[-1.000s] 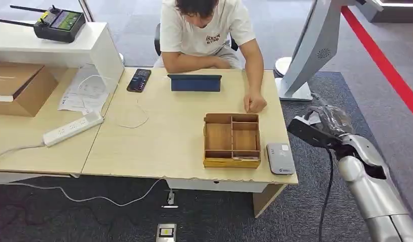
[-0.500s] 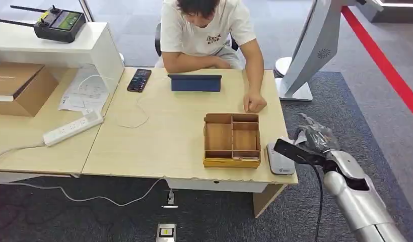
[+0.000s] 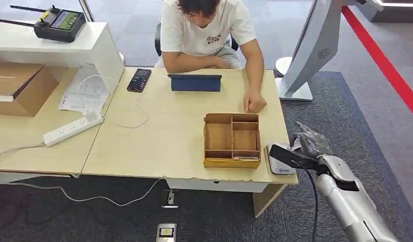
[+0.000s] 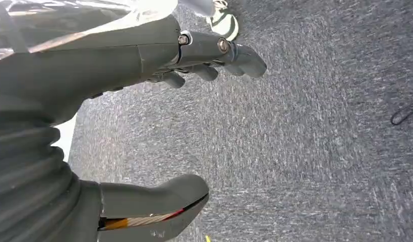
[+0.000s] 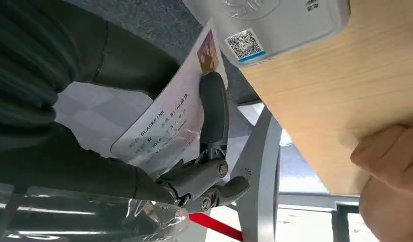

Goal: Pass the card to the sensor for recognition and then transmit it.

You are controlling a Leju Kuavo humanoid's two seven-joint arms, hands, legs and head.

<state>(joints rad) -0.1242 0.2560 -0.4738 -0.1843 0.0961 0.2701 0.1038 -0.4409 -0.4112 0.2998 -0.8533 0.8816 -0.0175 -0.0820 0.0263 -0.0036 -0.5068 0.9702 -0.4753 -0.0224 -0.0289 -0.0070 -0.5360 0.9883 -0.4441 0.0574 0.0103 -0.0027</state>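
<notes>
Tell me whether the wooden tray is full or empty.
Mostly empty: the wooden tray's large compartments show bare wood; its front slot's contents are unclear.

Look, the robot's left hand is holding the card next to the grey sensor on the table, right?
Not quite: it's the right hand holding the card beside the grey sensor on the table. The right wrist view shows it. The left hand holds nothing, over the carpet.
</notes>
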